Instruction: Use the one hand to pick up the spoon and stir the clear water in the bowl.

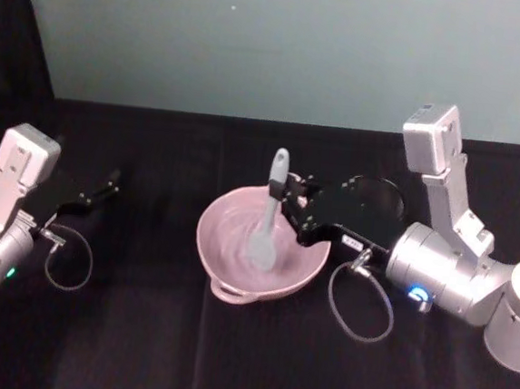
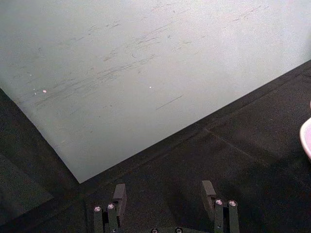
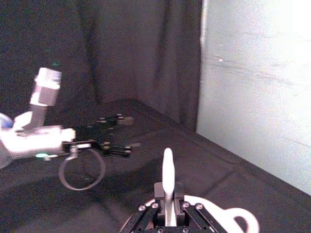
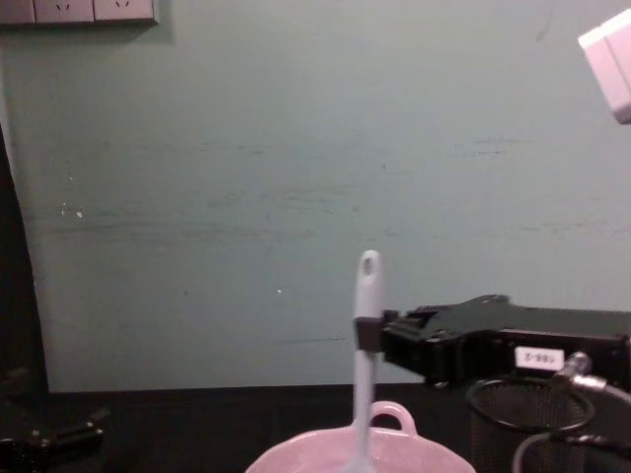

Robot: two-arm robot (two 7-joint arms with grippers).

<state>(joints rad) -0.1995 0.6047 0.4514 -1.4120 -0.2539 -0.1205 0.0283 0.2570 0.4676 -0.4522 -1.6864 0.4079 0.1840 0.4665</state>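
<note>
My black two-finger right gripper pinched the long slim white plastic spoon at mid-handle; its scoop dipped below my fingers into the pale pink round ceramic bowl; light, stiff, probably slippery; my left gripper rested spread, well apart.

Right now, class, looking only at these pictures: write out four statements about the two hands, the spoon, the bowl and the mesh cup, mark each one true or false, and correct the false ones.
1. The right hand is shut on the handle of the spoon. True.
2. The spoon lies flat beside the bowl. False: it stands nearly upright, with its lower end inside the bowl.
3. The left hand is open and holds nothing, off to the bowl's left. True.
4. The mesh cup stands on the bowl's left. False: it stands on the bowl's right, by the right hand.
</note>
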